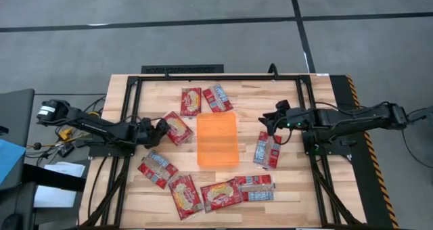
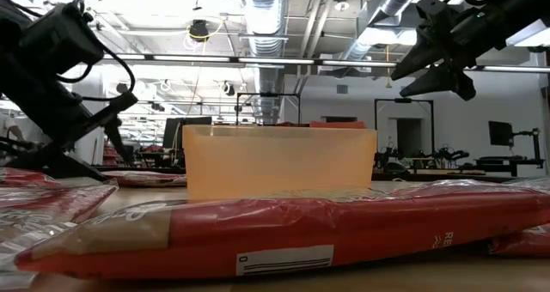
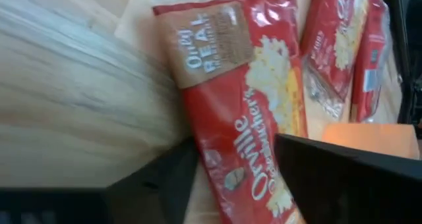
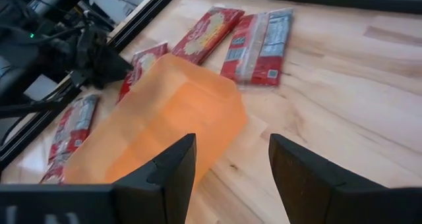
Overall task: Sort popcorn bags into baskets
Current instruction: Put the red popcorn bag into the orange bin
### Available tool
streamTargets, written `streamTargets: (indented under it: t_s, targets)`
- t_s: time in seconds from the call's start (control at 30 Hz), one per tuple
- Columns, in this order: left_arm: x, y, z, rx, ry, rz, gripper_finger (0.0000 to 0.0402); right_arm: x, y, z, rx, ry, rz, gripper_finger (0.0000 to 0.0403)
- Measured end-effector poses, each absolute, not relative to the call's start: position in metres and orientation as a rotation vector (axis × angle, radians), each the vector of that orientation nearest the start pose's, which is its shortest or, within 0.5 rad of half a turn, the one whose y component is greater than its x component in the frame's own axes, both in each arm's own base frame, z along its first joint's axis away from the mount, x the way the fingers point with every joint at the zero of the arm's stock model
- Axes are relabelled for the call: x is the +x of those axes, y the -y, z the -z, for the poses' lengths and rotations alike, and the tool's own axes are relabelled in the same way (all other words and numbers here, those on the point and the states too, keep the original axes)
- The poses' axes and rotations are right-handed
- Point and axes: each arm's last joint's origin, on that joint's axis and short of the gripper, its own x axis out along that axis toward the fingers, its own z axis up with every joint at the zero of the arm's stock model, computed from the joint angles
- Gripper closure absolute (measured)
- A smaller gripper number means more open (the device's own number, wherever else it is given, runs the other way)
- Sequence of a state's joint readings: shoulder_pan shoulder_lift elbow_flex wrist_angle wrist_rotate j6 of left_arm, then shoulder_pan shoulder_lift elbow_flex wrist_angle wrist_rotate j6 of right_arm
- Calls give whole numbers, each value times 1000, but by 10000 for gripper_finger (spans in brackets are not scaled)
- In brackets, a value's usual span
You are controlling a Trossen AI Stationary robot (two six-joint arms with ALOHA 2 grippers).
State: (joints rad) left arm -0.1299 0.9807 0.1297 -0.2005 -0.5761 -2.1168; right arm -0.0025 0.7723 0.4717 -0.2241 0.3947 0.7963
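The orange basket stands mid-table, and nothing shows inside it. Several red popcorn bags lie flat around it: two beyond it, one to its left, one to its right, and others along the near side. My left gripper is low and open at the left bag's end; in the left wrist view its fingers stand on either side of that bag. My right gripper is open and raised to the right of the basket, holding nothing. My left gripper straddles the end of the bag left of the basket, slanting down from the table's left along the bag's length. The bag lies flat on the table. Whether the fingers touch it, I cannot tell.
A black metal frame borders the wooden table top. Bare wood lies between the basket and the right-hand bag. In the low view a bag lies right in front of the camera, and the basket stands behind it.
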Motion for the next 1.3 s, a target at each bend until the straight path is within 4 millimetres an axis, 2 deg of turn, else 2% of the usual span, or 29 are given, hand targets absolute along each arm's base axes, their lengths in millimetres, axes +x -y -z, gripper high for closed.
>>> streamTargets:
  t_s: [0.17, 0.2, 0.3, 0.4, 0.63, 0.9, 1.03, 1.3]
  targets:
    - [127, 1, -94, -1502, -195, -1202, 372, 164, 12, -225, 670, -329, 574, 198]
    - [127, 1, -94, -1496, -198, -1199, 385, 164, 12, -225, 671, -329, 575, 200]
    - [128, 1, -96, -1481, -212, -1184, 391, 164, 12, -225, 673, -329, 573, 207]
    - [136, 2, -106, -1406, -257, -1112, 397, 164, 12, -226, 674, -326, 570, 216]
    - [163, 7, -153, -1298, -323, -976, 400, 164, 12, -228, 658, -311, 558, 233]
    - [174, 8, -206, -1111, -424, -974, 401, 167, 12, -235, 649, -243, 528, 246]
    - [175, 8, -226, -1045, -462, -975, 401, 168, 15, -236, 653, -231, 540, 249]
    - [180, 8, -253, -960, -468, -903, 401, 166, 20, -241, 658, -180, 550, 255]
